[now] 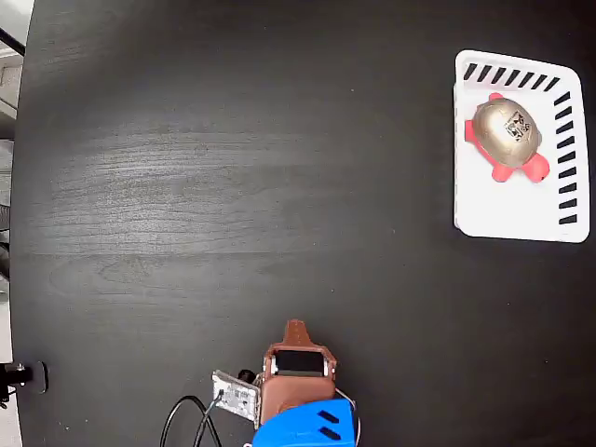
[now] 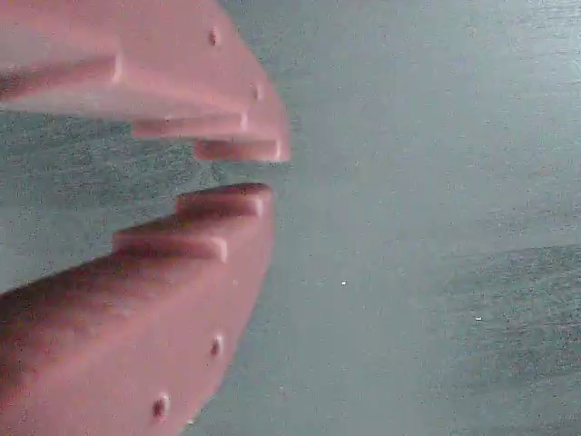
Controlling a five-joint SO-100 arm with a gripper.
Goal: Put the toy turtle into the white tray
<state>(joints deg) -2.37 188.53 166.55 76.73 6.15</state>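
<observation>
Toy turtle (image 1: 507,132): inside the white tray (image 1: 507,216), upper half, beside the slotted edges; upright, gold shell up, red-pink feet on the tray floor. Judged delivered.

White tray: far right of the black table (image 1: 233,168) in the fixed view, flat, slots along top and right edges; lower half bare.

Gripper (image 1: 296,328): bottom centre of the fixed view, folded back at the arm base (image 1: 303,424), well apart from the tray. Jaws nearly together in the wrist view, narrow gap, nothing between; only bare table beneath. Probably a parked pose, clear of the tray.

Cables (image 1: 191,419): looped left of the base, out of the working area.
</observation>
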